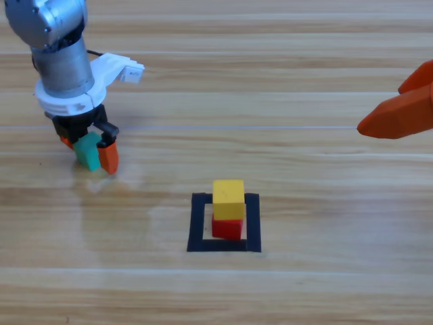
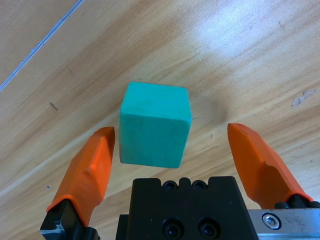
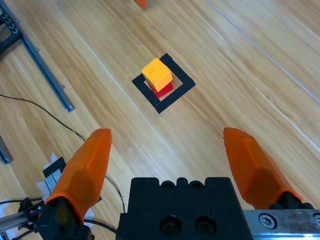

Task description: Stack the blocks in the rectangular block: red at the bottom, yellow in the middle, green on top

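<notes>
- Fingers of the left gripper: we see two orange jaws spread apart, one on each side of the small teal-green cube, with a gap showing at both sides in the left wrist view
- Small teal-green cube: we place it on the wooden table at the high view's left, well apart from the black tape square outline
- Small solid yellow cube: we record it resting on the small solid red cube, both inside the tape outline
- Right gripper: we note it at the high view's right edge, jaws wide apart, nothing between them; the two-cube stack lies far ahead of it
</notes>
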Robot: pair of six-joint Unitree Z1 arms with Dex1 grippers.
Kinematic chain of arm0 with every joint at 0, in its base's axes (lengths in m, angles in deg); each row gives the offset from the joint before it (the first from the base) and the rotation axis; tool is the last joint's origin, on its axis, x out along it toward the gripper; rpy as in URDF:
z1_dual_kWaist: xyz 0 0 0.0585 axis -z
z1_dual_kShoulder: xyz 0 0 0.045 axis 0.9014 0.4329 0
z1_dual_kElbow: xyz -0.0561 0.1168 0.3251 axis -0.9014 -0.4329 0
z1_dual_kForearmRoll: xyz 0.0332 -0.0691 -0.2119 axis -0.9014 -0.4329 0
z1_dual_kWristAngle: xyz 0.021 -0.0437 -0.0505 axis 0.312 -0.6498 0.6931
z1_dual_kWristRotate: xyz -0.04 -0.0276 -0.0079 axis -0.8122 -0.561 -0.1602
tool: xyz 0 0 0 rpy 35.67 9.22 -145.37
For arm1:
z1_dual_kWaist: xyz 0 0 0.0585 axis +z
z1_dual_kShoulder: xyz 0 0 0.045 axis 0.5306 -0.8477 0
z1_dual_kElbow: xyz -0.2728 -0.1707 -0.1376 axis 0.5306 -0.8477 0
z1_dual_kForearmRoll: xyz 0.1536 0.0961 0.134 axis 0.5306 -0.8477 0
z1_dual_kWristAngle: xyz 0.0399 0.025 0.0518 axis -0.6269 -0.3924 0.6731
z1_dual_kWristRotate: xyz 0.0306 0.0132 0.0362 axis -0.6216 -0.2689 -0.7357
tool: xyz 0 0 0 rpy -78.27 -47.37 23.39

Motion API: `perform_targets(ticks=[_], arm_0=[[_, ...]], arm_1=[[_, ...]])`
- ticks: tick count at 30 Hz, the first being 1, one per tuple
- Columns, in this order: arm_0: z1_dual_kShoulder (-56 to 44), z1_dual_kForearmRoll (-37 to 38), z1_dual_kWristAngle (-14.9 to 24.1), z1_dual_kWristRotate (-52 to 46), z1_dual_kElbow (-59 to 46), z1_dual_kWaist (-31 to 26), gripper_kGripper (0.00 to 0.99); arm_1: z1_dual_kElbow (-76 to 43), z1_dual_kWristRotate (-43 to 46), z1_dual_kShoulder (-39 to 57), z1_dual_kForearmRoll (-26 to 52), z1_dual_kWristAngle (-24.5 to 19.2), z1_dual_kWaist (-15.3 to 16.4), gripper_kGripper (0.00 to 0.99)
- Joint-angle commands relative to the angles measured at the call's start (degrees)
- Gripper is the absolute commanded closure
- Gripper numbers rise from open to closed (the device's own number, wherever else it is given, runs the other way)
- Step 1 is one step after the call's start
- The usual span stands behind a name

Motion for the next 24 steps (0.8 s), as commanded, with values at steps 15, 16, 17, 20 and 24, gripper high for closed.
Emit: perform_targets(ticks=[15,16,17,20,24], arm_0=[[-0.30,3.50,-1.75,0.04,-3.36,-1.44,0.114],[-0.21,3.67,-1.75,0.13,-3.45,-1.53,0.128],[-0.12,3.85,-1.83,0.13,-3.54,-1.53,0.162],[0.14,4.20,-2.19,0.13,-3.62,-1.53,0.229],[-0.30,4.20,-2.19,0.13,-3.80,-1.53,0.409]], arm_1=[[-1.40,0.20,-1.04,0.58,1.02,-1.56,0.007],[-1.40,0.20,-1.04,0.58,1.02,-1.56,0.007],[-1.40,0.20,-1.04,0.58,1.02,-1.56,0.007],[-1.40,0.20,-1.04,0.58,1.02,-1.56,0.007],[-1.40,0.20,-1.04,0.58,1.10,-1.56,0.007]])
